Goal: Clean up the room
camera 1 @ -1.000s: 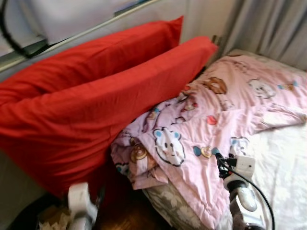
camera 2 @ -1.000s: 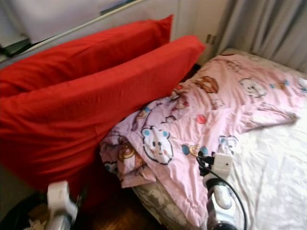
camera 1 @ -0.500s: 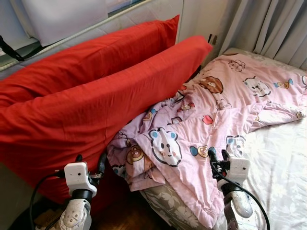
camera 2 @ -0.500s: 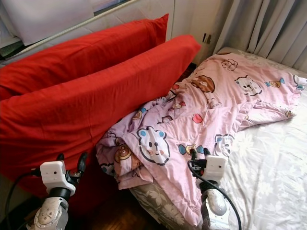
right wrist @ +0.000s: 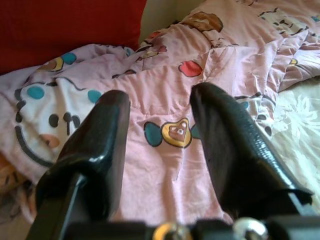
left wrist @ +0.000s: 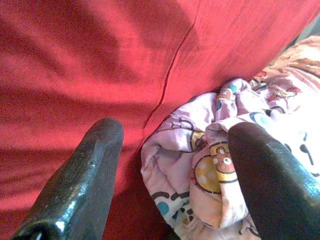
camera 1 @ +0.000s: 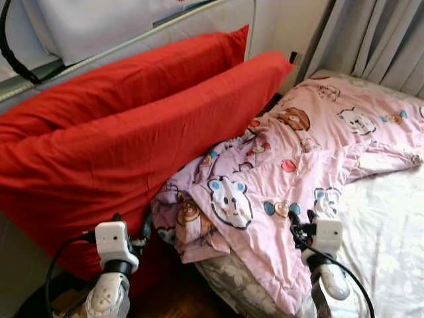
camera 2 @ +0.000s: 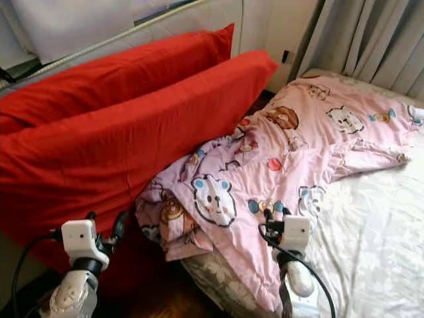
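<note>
A pink cartoon-print blanket (camera 1: pixel 298 159) lies crumpled across the bed, with its bunched corner (left wrist: pixel 220 175) hanging over the bed's edge against the red pad. One big red pad (camera 1: pixel 132 152), folded double, stands on edge against an upright mattress. My left gripper (camera 1: pixel 132 225) is open, low in front of the pad's nearer half and close to the bunched corner, holding nothing. My right gripper (right wrist: pixel 160 95) is open just above the blanket's near edge, over a heart-shaped print (right wrist: pixel 175 132).
A white patterned sheet (camera 1: pixel 391 225) covers the bed on the right. Grey curtains (camera 1: pixel 377 33) hang behind the bed. Dark wooden floor (camera 1: pixel 179 291) shows in the gap between pad and bed. The top edge of an upright grey mattress runs above the red pad.
My left arm has come up into view in front of the red pad. The blurred picture has sharpened and shifted slightly; the blanket and pad lie as before.
</note>
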